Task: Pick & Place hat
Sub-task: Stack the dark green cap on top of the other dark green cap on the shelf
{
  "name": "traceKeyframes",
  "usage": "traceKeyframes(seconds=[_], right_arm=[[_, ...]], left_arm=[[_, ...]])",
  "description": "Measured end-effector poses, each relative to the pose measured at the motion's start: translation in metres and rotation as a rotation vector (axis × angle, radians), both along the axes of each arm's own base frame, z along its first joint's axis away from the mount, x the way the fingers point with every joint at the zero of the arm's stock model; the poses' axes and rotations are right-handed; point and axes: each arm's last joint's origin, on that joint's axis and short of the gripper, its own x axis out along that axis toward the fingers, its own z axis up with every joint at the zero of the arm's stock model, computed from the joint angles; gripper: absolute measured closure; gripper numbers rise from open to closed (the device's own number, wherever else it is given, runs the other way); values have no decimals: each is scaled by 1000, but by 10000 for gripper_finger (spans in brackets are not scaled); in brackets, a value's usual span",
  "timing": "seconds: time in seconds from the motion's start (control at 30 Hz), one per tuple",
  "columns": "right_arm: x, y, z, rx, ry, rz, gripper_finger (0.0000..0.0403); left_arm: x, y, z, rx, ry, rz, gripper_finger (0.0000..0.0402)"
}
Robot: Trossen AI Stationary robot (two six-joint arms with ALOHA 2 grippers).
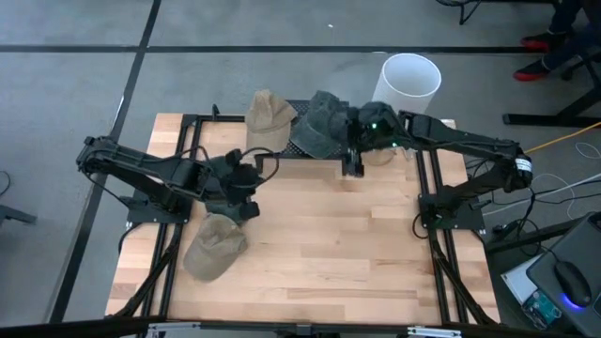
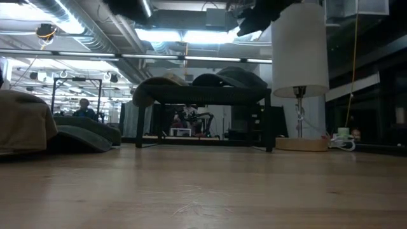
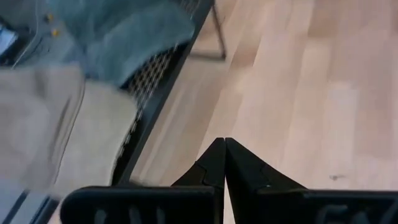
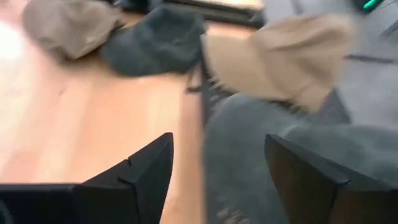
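**Hats, rack and two arms on wooden surface**

Black mesh rack [image 1: 310,150], rear of surface [image 1: 319,253]: carries tan hat [image 1: 268,117] and grey hat [image 1: 324,122], likely the stock. Right gripper [image 1: 352,167], fingers spread, empty, hangs at the rack's front edge beside the grey hat. Left gripper [image 1: 246,178], fingers clenched, empty, near dark hat [image 1: 233,205]; second tan hat [image 1: 214,249] lies just beyond.

Overhead, table-level, two wrist views.
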Motion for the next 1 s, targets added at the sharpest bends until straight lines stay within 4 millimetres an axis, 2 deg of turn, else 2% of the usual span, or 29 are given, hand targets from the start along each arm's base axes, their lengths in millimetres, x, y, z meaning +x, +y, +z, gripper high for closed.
traceKeyframes(seconds=[0.2,0.37,0.57,0.7,0.87,1.0], right_arm=[[-2,23,-10,110,105,15,167],[-3,36,-14,161,155,21,181],[-11,53,-22,249,278,-1,192],[-15,62,-29,304,339,-34,197],[-21,72,-47,340,368,-48,203],[-20,82,-66,385,345,-72,207]], left_arm=[[-17,8,-16,-19,227,75,400],[-31,11,-27,-22,315,161,399],[-46,11,-47,-84,275,122,400],[-63,12,-51,-193,209,75,401],[-83,15,-57,-319,163,113,399],[-87,14,-66,-389,173,144,399]])
